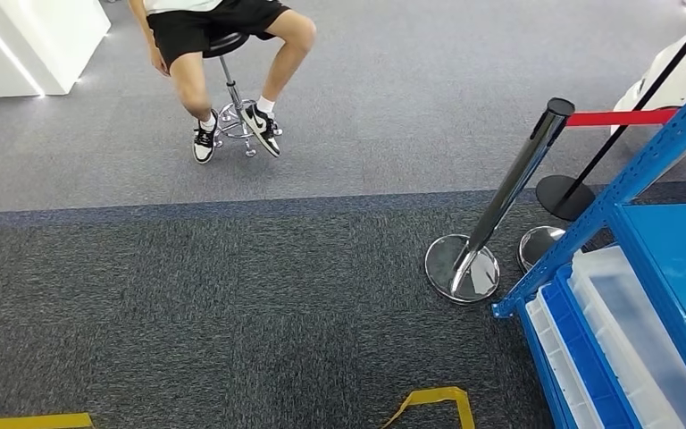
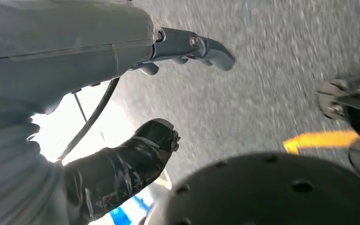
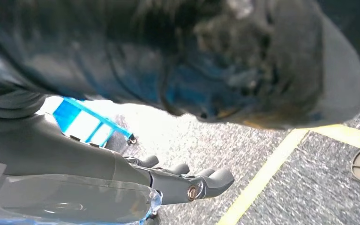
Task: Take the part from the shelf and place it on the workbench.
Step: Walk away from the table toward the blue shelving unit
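Shelf (image 1: 643,170), a blue rack, is standing at the right edge of the head view, with clear bins (image 1: 630,344) sitting on its lower level. Left hand (image 2: 136,70) is hanging over the carpet, fingers (image 2: 211,47) loose, grasping nothing. Right hand (image 3: 168,180) is likewise hanging released. A person (image 1: 223,54) is sitting on a stool beyond.

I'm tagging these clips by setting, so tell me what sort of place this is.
Probably an indoor demo or test hall: grey carpet marked with yellow tape, a blue metal shelf holding clear bins, and a chrome barrier post with a red belt.
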{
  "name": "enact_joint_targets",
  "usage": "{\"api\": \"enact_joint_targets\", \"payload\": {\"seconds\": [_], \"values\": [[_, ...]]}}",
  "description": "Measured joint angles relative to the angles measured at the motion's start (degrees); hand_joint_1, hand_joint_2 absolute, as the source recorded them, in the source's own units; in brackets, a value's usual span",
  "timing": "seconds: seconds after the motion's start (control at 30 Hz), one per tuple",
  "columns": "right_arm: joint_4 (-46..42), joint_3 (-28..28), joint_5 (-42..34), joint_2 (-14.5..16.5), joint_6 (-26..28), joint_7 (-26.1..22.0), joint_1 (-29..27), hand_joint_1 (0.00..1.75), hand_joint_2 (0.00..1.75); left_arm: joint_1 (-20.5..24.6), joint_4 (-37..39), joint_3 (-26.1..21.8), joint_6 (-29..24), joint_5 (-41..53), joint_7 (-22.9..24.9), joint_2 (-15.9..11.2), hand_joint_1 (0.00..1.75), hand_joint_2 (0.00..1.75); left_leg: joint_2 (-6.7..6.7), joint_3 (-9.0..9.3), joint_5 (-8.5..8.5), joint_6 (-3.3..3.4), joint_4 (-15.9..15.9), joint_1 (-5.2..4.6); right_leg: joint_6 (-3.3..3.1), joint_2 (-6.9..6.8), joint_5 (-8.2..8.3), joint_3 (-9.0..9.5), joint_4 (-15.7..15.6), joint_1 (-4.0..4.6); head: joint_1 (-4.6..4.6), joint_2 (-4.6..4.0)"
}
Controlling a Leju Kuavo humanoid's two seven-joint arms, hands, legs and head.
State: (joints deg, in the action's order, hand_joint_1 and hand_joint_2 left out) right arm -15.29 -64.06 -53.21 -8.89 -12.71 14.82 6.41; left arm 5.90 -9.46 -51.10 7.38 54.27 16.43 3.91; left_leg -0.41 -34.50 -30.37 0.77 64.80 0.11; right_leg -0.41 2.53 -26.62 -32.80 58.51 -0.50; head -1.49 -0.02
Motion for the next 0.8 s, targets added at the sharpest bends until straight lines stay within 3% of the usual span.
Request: {"api": "enact_joint_targets", "payload": {"seconds": [0.07, 0.1, 0.2, 0.27, 0.33, 0.37, 0.4, 0.43, 0.5, 0.57, 0.7, 0.73, 0.8], "values": [[0.31, -0.49, 0.48, 0.11, 0.06, 0.07, 0.12, 0.00, 0.00, 0.15, 0.00, -0.88, -0.10, -0.58, 0.15, 0.00, 0.00, 1.75, -1.24, 2.41, 1.61, 0.38, -5.16, -0.08, 0.47, 0.61, 0.02, -0.25, 0.24, 0.05, 0.05, 0.00], [0.50, -0.78, 0.75, 0.13, 0.08, 0.13, 0.18, 0.00, 0.00, 0.23, 0.00, -1.41, -0.17, -0.97, 0.24, 0.01, 0.00, 1.75, -1.54, 2.77, 1.57, 0.55, -6.00, -0.19, 0.83, 0.86, 0.09, -0.37, 0.24, 0.04, 0.07, 0.00], [0.99, -1.64, 1.40, 0.11, -0.37, 0.61, 0.13, 0.00, 0.00, 0.41, 0.00, -2.78, -0.56, -2.09, 0.54, 0.24, 0.00, 1.75, -0.68, 3.13, 2.11, 1.47, -6.87, -0.18, 1.80, 0.76, -0.15, -0.57, 0.55, -0.09, 0.11, 0.00], [1.21, -2.17, 2.11, 0.11, -1.42, 1.20, 0.17, 0.00, 0.00, 0.34, 0.00, -3.65, -0.97, -2.62, 0.74, 0.46, 0.00, 1.75, 0.16, 3.35, 2.53, 2.16, -7.49, -0.06, 2.15, -0.66, -2.71, -2.18, 4.26, -0.07, 0.26, 0.00], [1.32, -2.93, 3.26, 0.13, -2.81, 1.92, 0.27, 0.00, 0.00, 0.18, 0.00, -4.53, -1.33, -3.17, 0.88, 0.56, 0.00, 1.75, 0.92, 3.28, 2.57, 2.47, -7.53, -0.19, 2.44, -1.66, -6.35, -5.41, 11.23, -0.10, 0.37, 0.00], [1.34, -3.34, 3.92, 0.13, -3.35, 2.18, 0.28, 0.00, 0.00, 0.15, 0.00, -4.90, -1.42, -3.49, 0.92, 0.60, 0.00, 1.75, 1.28, 3.24, 2.56, 2.54, -7.52, -0.24, 2.56, -1.82, -7.26, -6.64, 13.94, -0.14, 0.37, 0.00], [1.36, -3.79, 4.62, 0.13, -3.78, 2.36, 0.28, 0.00, 0.00, 0.17, 0.00, -5.26, -1.48, -3.88, 0.95, 0.68, 0.00, 1.75, 1.59, 3.23, 2.54, 2.53, -7.49, -0.27, 2.64, -1.93, -7.12, -7.02, 14.92, -0.18, 0.38, 0.00], [1.37, -4.22, 5.35, 0.13, -4.03, 2.42, 0.27, 0.00, 0.00, 0.21, 0.00, -5.63, -1.49, -4.29, 0.98, 0.80, 0.00, 1.75, 1.85, 3.24, 2.51, 2.49, -7.44, -0.27, 2.68, -2.07, -5.93, -6.35, 13.75, -0.21, 0.38, 0.00], [1.38, -5.08, 6.70, 0.13, -4.23, 2.20, 0.30, 0.00, 0.00, 0.28, 0.00, -6.33, -1.63, -4.98, 1.03, 1.15, 0.00, 1.75, 2.35, 3.33, 2.29, 2.24, -7.22, -0.30, 2.54, -3.08, -2.38, -2.67, 6.70, -0.18, 0.40, 0.00], [1.40, -5.82, 7.66, 0.14, -4.33, 1.79, 0.51, 0.00, 0.00, 0.30, 0.00, -6.94, -1.92, -5.32, 1.05, 1.43, 0.00, 1.75, 2.81, 3.31, 1.93, 1.73, -6.80, -0.54, 2.05, -4.08, -0.54, 0.03, 1.11, 0.09, 0.33, 0.00], [1.42, -7.11, 8.39, 0.19, -4.97, 1.01, 0.73, 0.00, 0.00, 0.48, 0.00, -7.94, -2.35, -5.47, 1.07, 1.74, 0.00, 1.75, 3.25, 3.12, 1.22, 0.67, -6.13, -0.57, 0.83, -3.32, -0.19, 0.26, -0.12, 0.24, 0.24, 0.00], [1.43, -7.37, 8.43, 0.21, -5.19, 0.93, 0.75, 0.00, 0.00, 0.52, 0.00, -8.10, -2.39, -5.48, 1.07, 1.79, 0.00, 1.75, 2.76, 2.63, 0.29, 0.34, -4.90, -0.47, 0.48, -3.09, -0.05, 0.26, -0.24, 0.14, 0.12, 0.00], [1.43, -7.74, 8.44, 0.26, -5.53, 0.85, 0.79, 0.00, 0.00, 0.50, 0.00, -8.44, -2.45, -5.49, 1.07, 1.88, 0.00, 1.75, 1.46, 0.08, -3.14, -0.24, 0.77, -0.24, 0.00, -2.64, 0.13, 0.14, -0.34, 0.01, -0.06, 0.00]]}}
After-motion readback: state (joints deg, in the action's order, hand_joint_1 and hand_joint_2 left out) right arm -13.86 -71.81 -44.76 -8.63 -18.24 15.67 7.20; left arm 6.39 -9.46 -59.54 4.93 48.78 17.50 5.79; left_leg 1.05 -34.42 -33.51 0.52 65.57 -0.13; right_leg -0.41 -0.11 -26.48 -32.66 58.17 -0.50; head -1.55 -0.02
